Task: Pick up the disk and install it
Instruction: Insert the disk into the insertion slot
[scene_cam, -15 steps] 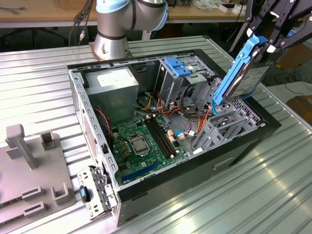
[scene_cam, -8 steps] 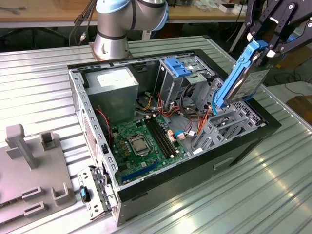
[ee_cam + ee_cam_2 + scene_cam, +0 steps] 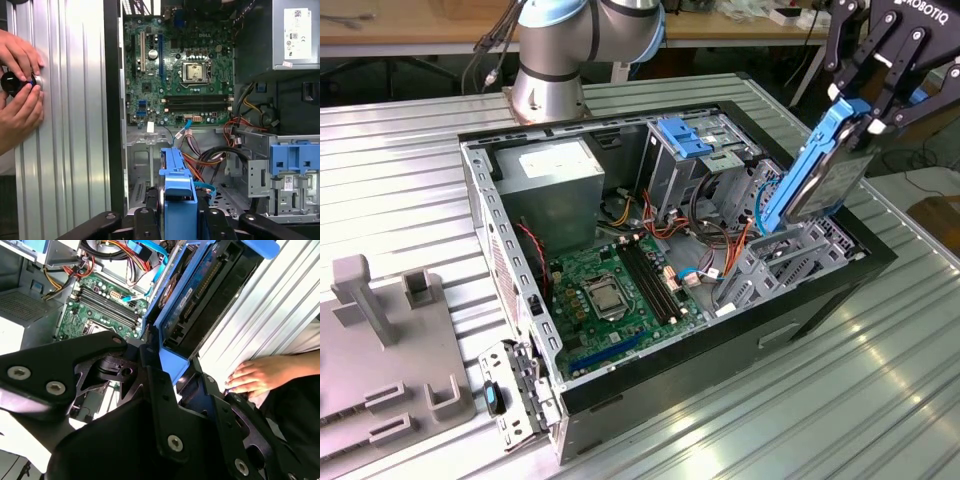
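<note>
The disk (image 3: 825, 172), a grey drive in a bright blue carrier frame, hangs tilted on edge over the exterior view's right side of the open computer case (image 3: 505, 250). My gripper (image 3: 865, 118) is shut on its upper end, black fingers clamping the blue frame. Just below the disk stands the grey drive cage (image 3: 775, 262). In the first wrist view the disk (image 3: 177, 192) points edge-on toward the case floor with the gripper (image 3: 177, 220) around it. The second wrist view shows the disk (image 3: 195, 295) lengthwise, held at the blue tab by the gripper (image 3: 170, 365).
Inside the case lie a green motherboard (image 3: 610, 290), a power supply (image 3: 555, 175), coloured cables (image 3: 705, 250) and another blue-framed drive bay (image 3: 690, 135). A person's hands (image 3: 20, 100) rest on the ribbed metal table beside the case. A grey fixture (image 3: 380, 340) sits at the exterior view's left.
</note>
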